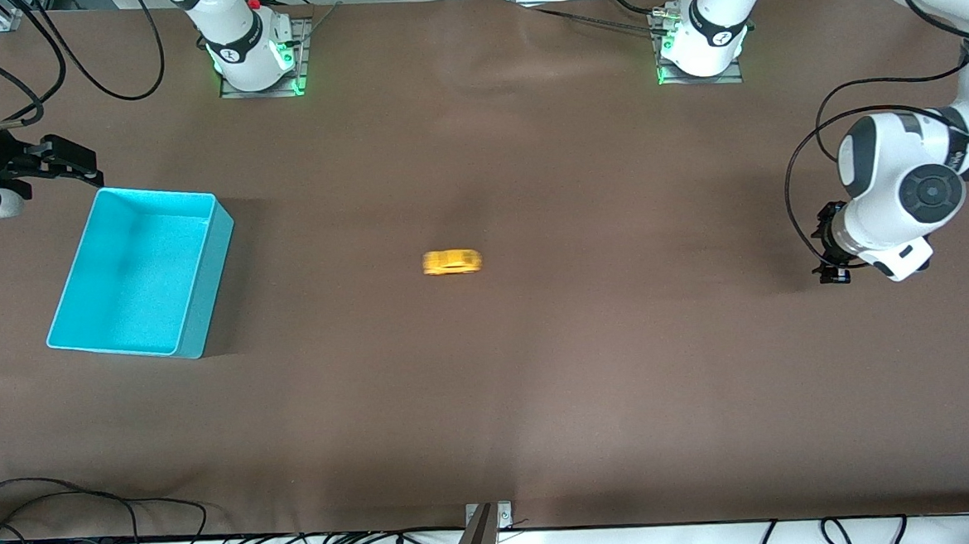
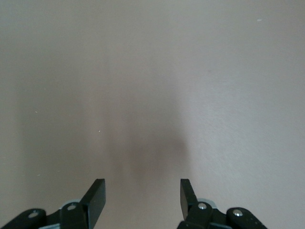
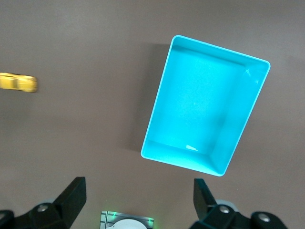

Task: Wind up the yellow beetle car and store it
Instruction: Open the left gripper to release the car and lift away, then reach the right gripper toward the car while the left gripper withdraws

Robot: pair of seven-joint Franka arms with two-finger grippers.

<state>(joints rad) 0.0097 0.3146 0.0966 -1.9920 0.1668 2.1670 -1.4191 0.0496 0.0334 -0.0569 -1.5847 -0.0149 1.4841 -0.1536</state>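
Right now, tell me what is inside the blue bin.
Nothing: the blue bin shows only its bare floor and walls in the front and right wrist views. The yellow car sits on the table, apart from it.

Legible text: none. Yellow beetle car [image 1: 452, 262], turquoise bin [image 1: 138, 271], worktop [image 1: 539, 369] and arm bases [image 1: 250, 48] carry no readable lettering, labels, brands or numbers in any view.

White arms [image 1: 894, 176], black cables, black claws [image 2: 142, 200].
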